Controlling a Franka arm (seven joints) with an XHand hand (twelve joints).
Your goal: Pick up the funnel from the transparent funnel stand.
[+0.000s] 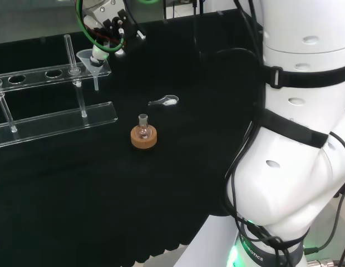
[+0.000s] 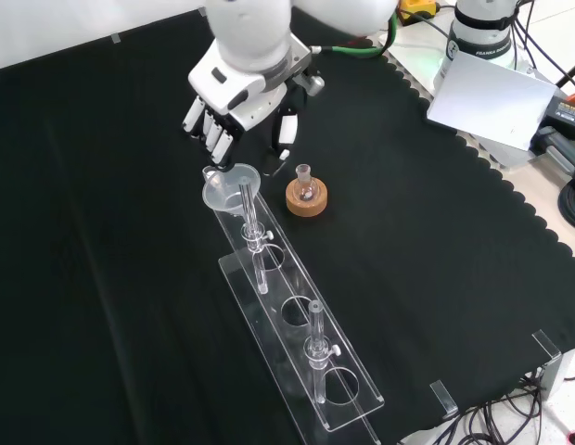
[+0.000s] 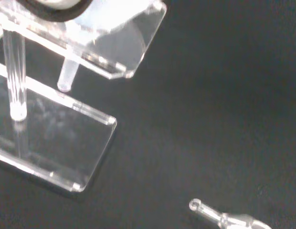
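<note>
Black cloth (image 2: 102, 232) – funnel (image 2: 230, 184) (racked) – hand (image 2: 239, 97) above

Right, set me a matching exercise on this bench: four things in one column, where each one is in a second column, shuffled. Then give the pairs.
Things:
1. funnel
2. small flask
3. hand
4. small clear scoop

Places:
A. lying flat on the black cloth, beside nothing that holds it
B. seated in the end hole of the transparent funnel stand
C. standing in a cork ring
D. hanging just above the funnel, fingers pointing down

Pairs: 1-B, 2-C, 3-D, 4-A
</note>
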